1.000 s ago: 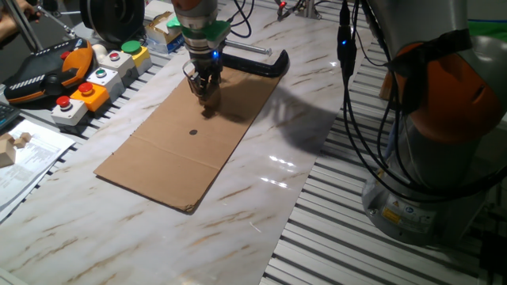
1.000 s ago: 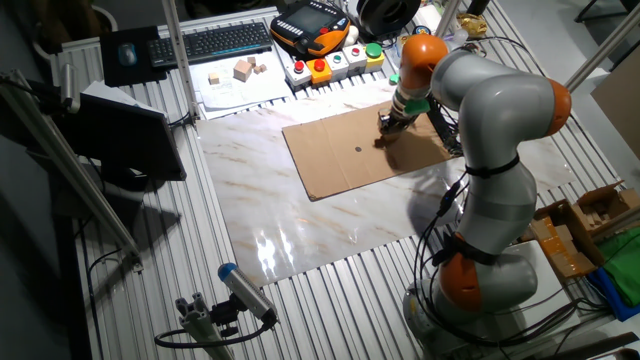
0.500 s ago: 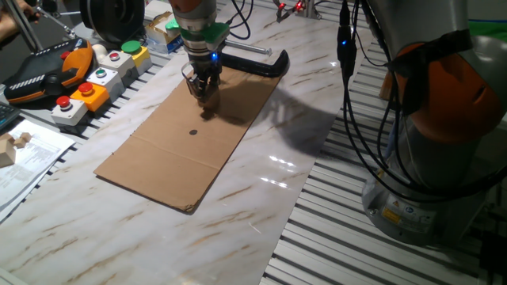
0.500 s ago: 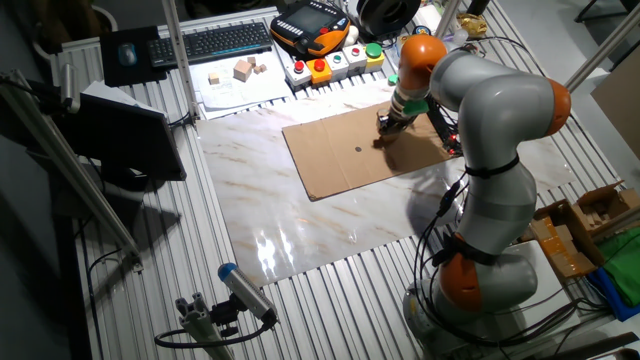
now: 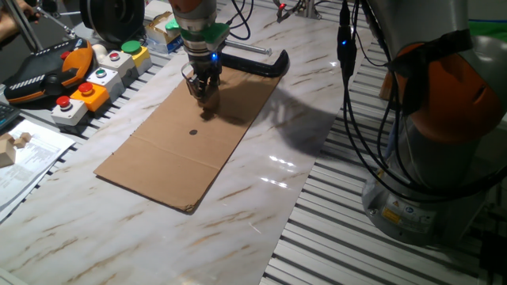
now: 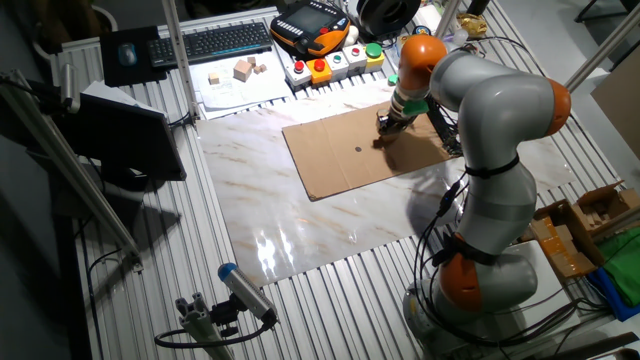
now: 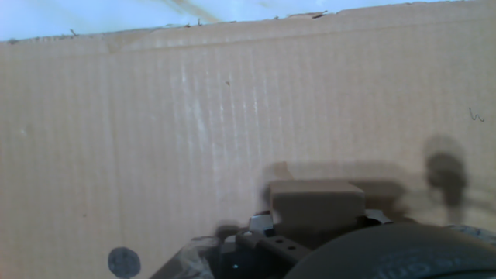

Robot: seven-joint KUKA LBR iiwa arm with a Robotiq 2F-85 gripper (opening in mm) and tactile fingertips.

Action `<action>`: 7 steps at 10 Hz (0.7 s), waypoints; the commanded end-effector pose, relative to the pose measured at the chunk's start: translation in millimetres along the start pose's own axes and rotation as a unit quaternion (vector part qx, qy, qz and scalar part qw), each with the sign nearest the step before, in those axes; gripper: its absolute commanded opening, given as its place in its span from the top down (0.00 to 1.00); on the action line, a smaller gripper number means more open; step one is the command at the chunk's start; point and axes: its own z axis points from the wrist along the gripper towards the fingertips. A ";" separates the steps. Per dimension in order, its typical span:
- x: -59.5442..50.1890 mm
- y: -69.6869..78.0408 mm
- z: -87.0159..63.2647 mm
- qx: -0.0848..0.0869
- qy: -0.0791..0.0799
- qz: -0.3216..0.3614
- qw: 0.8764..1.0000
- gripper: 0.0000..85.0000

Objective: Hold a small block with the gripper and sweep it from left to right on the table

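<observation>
My black gripper (image 5: pixel 204 96) stands upright over the far part of a brown cardboard sheet (image 5: pixel 182 154) that lies on the white marble table (image 5: pixel 261 198). Its blue light and green ring show above the fingers. The gripper also shows in the other fixed view (image 6: pixel 384 128). In the hand view the small tan block (image 7: pixel 318 203) sits between the fingers, low against the cardboard (image 7: pixel 155 116), with a strip of the table (image 7: pixel 116 12) beyond the sheet's edge. In the fixed views the block is hidden by the fingers.
A black handle-like tool (image 5: pixel 255 62) lies just behind the gripper. Button boxes (image 5: pixel 95 79) and an orange pendant (image 5: pixel 47 71) line the left edge. Loose wooden pieces rest on paper (image 6: pixel 240 72). A black dot (image 5: pixel 192 131) marks the cardboard. The robot base (image 5: pixel 444 119) stands at the right.
</observation>
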 end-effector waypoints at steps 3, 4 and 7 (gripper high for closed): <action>0.0 -0.1 0.1 0.003 -0.003 -0.003 1.000 0.99; 0.0 -0.1 0.1 0.002 -0.005 -0.005 1.000 0.99; 0.0 -0.1 0.1 0.023 -0.006 -0.012 1.000 0.99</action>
